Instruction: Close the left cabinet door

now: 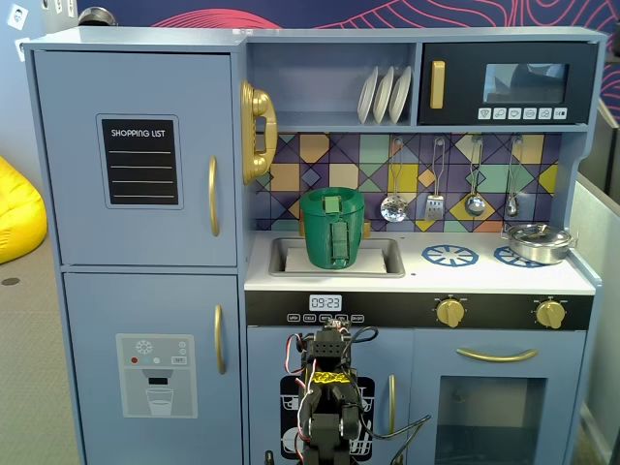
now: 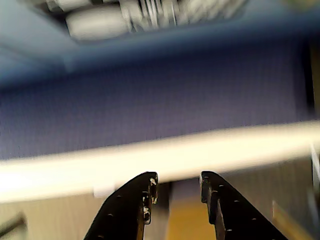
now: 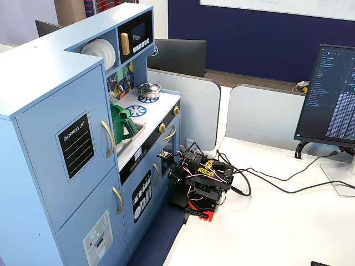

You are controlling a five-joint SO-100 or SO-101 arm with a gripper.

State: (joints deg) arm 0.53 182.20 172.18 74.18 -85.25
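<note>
The left cabinet door (image 1: 136,107) is light blue with a black "SHOPPING LIST" panel (image 1: 141,161) and a vertical gold handle (image 1: 213,196). It lies flush with the cabinet front in both fixed views (image 3: 52,119). My arm (image 1: 325,407) is folded low in front of the toy kitchen, right of and below that door, and stands on the white table (image 3: 202,183). In the wrist view my gripper (image 2: 178,180) has its black jaws a little apart with nothing between them. The view behind them is blurred.
A lower door with a dispenser graphic (image 1: 155,373) sits under the left door. A green pitcher (image 1: 332,228) stands in the sink and a gold phone (image 1: 258,131) hangs beside the door. Cables (image 3: 266,185) and a monitor (image 3: 333,100) are on the table.
</note>
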